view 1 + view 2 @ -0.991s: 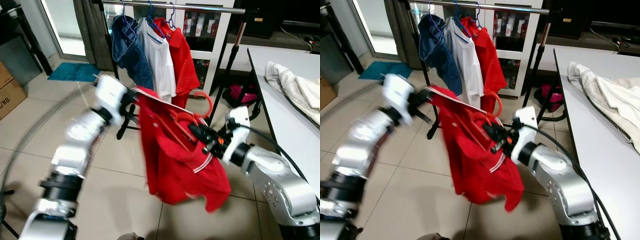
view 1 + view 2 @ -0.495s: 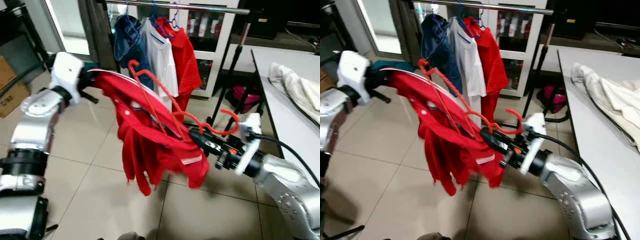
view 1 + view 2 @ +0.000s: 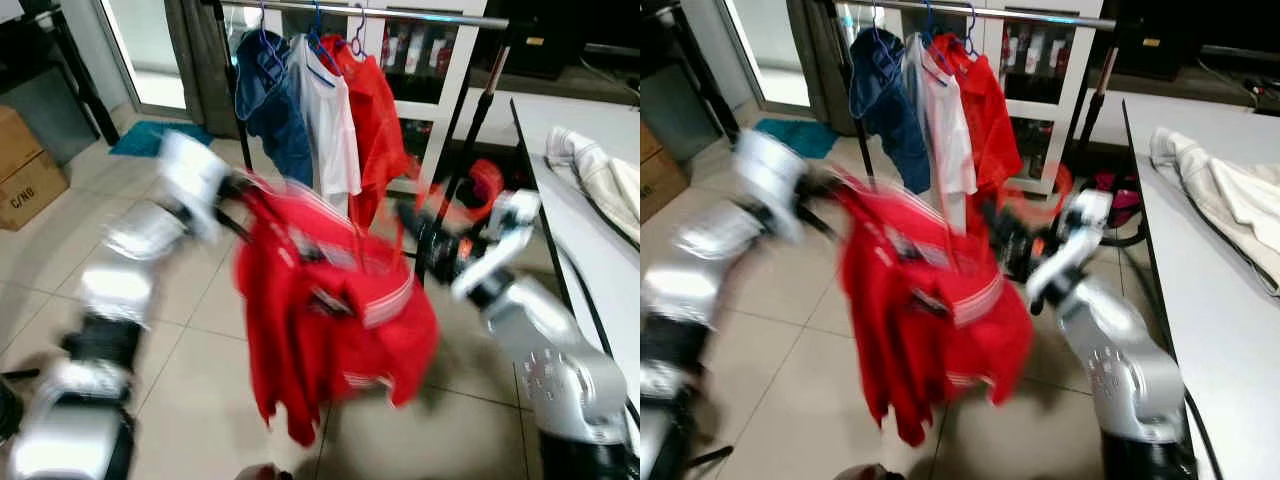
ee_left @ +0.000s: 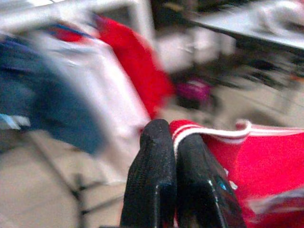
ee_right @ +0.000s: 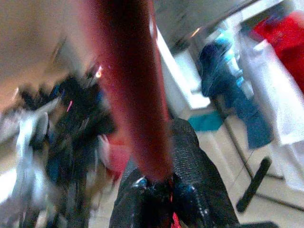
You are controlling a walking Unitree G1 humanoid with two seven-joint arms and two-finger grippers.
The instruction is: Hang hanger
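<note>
- Both arms heavily blurred in the head views; the whole load is on the move.
- Left tool (image 4: 164,185): fingers pressed together, clamped on the striped edge of the red shirt (image 3: 330,320). That end has dropped from its high reach of half a second ago and swung back toward the middle.
- Right tool (image 5: 159,190): clamped on the red hanger (image 5: 130,90), whose bar runs up between the fingers. This arm has risen and pushed forward; the hanger's hook now shows as a red smear near the rack's upright pole (image 3: 470,150).
- Shirt hangs bunched between the two arms, in front of the clothes rail (image 3: 400,15), below it and not yet on it.
- Rail already carries a blue garment (image 3: 275,100), a white shirt (image 3: 330,120) and another red one (image 3: 385,110); free bar lies to their right.
- Read: the carry has not yet turned into the lift toward the rail. Hook must still rise above the bar.
- Pale cloth (image 3: 605,180) lies on the counter (image 3: 600,290), untouched.
</note>
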